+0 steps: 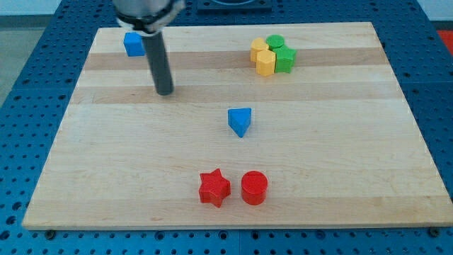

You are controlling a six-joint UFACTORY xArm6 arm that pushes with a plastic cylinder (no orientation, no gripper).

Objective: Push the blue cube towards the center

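- My tip (164, 92) is seen resting on the bare wooden board (354, 184), touching no block; being a plain rod, it has no jaws to part or close
- The blue cube (132, 44) is found near the tip, toward the view's top and a little to the view's left, close to the board's far left corner and partly hidden behind the rod
- The tip is judged to stand on the wrong side for a push to the centre, so the cube would first have to be rounded
- A blue wedge-like block (240, 121) is placed to the tip's right and slightly lower, about mid-board, where the cube is meant to go
- Well below, a red star (214, 188) and a red cylinder (254, 188) are set side by side
- Far to the right, yellow blocks (262, 57) and green blocks (282, 53) are clustered touching, out of the path
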